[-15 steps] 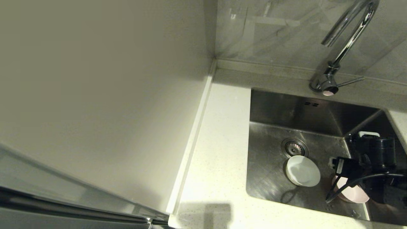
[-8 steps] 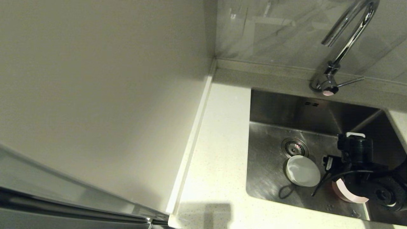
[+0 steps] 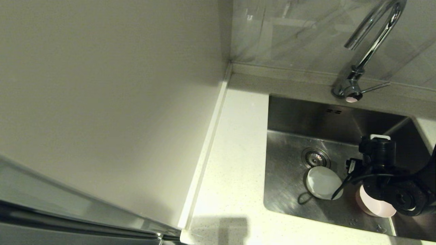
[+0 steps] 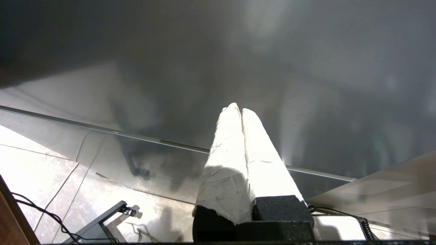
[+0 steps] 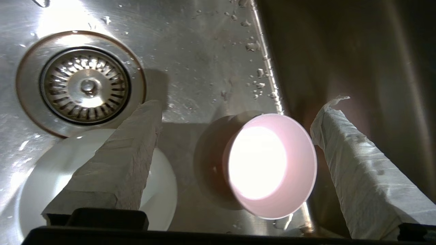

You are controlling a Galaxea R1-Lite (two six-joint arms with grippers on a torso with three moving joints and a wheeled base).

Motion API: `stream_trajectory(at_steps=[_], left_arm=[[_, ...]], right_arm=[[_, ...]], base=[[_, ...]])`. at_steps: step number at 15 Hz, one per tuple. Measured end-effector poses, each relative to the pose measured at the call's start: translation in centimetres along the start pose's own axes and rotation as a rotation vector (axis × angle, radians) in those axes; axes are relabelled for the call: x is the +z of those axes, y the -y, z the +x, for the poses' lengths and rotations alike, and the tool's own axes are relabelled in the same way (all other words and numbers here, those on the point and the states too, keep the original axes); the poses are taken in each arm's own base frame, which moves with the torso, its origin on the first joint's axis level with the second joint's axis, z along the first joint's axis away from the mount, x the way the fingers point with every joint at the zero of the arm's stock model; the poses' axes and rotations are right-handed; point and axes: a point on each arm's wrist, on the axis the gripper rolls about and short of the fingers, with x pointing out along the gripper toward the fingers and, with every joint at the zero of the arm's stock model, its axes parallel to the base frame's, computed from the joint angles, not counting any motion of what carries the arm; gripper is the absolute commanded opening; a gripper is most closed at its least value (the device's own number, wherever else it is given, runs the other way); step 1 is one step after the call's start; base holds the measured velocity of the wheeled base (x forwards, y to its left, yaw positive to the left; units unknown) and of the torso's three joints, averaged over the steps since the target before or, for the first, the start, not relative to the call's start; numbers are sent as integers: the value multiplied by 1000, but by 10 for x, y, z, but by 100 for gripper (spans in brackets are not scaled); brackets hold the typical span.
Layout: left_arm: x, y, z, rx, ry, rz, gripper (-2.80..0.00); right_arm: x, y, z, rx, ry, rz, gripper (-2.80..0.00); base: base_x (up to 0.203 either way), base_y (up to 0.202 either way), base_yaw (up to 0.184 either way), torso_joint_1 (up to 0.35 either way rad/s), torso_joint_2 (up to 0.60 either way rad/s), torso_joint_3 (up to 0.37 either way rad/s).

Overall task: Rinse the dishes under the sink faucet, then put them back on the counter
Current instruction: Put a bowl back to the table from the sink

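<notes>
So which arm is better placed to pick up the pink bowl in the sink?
The right. The right gripper is open above the pink bowl in the sink, one finger on each side. The left gripper is shut, away from the sink.

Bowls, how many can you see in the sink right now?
2. The white bowl sits beside the drain strainer; the pink bowl lies near the sink's right wall, between the open right gripper's fingers. The arm may hide another.

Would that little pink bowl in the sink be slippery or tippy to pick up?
Probably slippery: droplets dot the sink around the pink bowl. It sits upright on the sink floor, so probably not tippy. The open right gripper straddles it.
</notes>
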Motion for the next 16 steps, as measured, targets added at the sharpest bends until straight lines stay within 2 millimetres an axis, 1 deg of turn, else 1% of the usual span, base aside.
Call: stream_trajectory(at_steps=[4,6,9,10,13,16], left_arm=[[0,0,0,0,0,0,-280],[0,0,0,1,-1,0,-280],[0,0,0,0,-1,0,-280],[0,0,0,0,-1,0,-280],[0,0,0,0,0,0,-280],[0,0,0,-1,0,0,-280]], right_arm=[[17,3,8,-22,32,-57,0],[24,4,5,5,31,-93,0],[28,5,1,42,-41,-160,0],[30,5,3,39,-69,-179,0],[30,6,18,-3,-127,-207,0],[27,8,45,-89,-149,-198,0]], base=[[0,0,0,0,0,0],[0,0,0,0,0,0],[0,0,0,0,0,0],[0,0,0,0,0,0],[0,0,0,0,0,0],[0,0,0,0,0,0]])
